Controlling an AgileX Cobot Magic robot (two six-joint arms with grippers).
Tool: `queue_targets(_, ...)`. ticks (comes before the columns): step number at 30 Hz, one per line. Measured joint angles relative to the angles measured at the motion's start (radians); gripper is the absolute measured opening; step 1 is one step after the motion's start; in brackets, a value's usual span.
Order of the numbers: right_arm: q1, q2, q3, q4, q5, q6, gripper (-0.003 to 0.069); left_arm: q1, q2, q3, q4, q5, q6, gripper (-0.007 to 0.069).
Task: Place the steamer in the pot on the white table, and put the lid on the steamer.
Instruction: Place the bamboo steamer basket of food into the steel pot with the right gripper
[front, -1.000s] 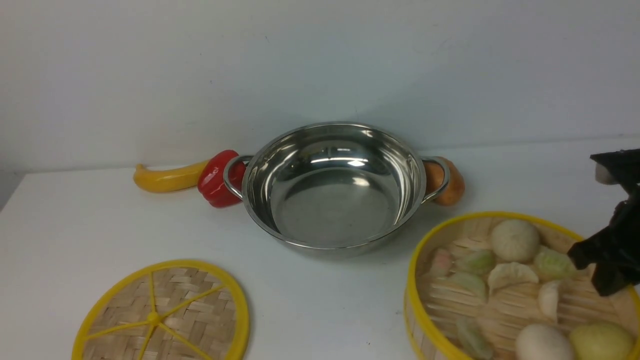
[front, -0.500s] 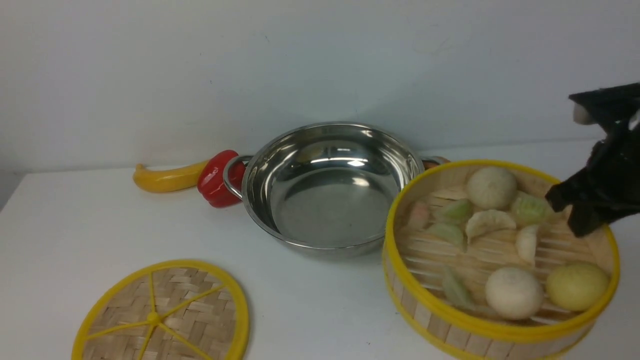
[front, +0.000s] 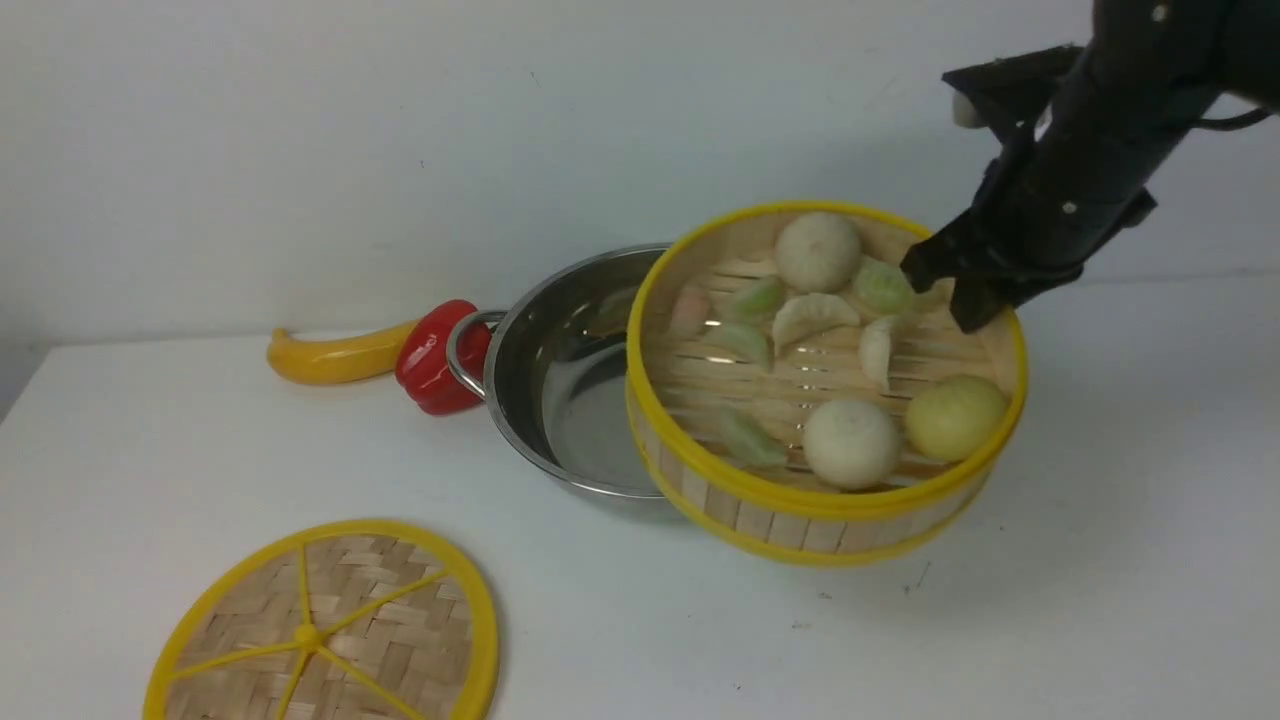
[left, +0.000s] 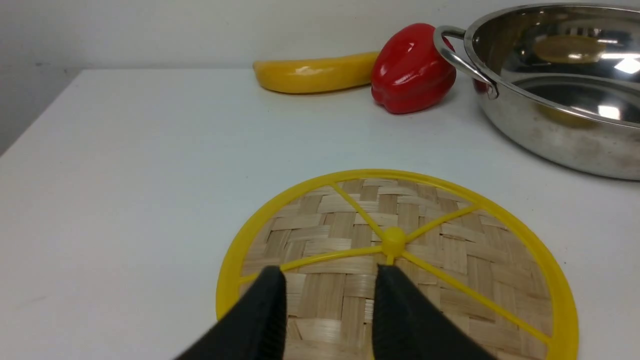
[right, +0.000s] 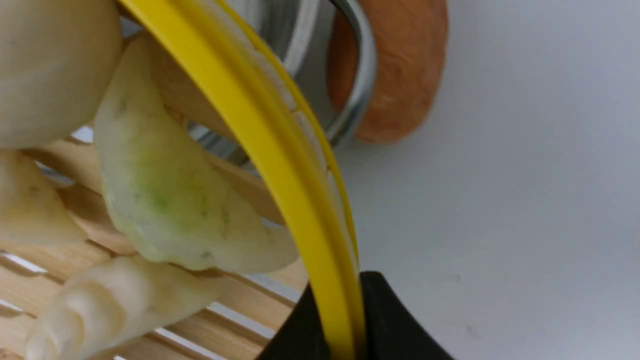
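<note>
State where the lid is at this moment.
In the front view the lid lies flat on the white table at the near left, in front of the pot and the red pepper, with the left gripper part open, short of it and out of view.

the right arm is black and blocky, with small pale screws and a thin black cable; the left gripper has tapered black fingers, ribbed inside.

The steamer has yellow rims, pale wooden strips and a slatted floor, and holds cream and pale green dumplings. The lid is tan basket-weave with a yellow rim and spokes. Shiny silver pot, red pepper, yellow banana, white worktop, black right tool.
</note>
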Motion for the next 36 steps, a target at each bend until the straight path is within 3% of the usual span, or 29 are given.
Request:
queue_targets(10, 0.054, 0.159, -0.222, 0.038, 0.009, 0.0, 0.0053, 0.0, 0.0, 0.0, 0.0, 0.0, 0.0, 0.0241)
queue_targets(26, 0.061, 0.419, -0.58, 0.074, 0.013, 0.0, 0.0053, 0.0, 0.0, 0.0, 0.0, 0.0, 0.0, 0.0241)
queue_targets(36, 0.061, 0.519, -0.645, 0.073, 0.014, -0.001, 0.0053, 0.0, 0.0, 0.0, 0.0, 0.0, 0.0, 0.0241)
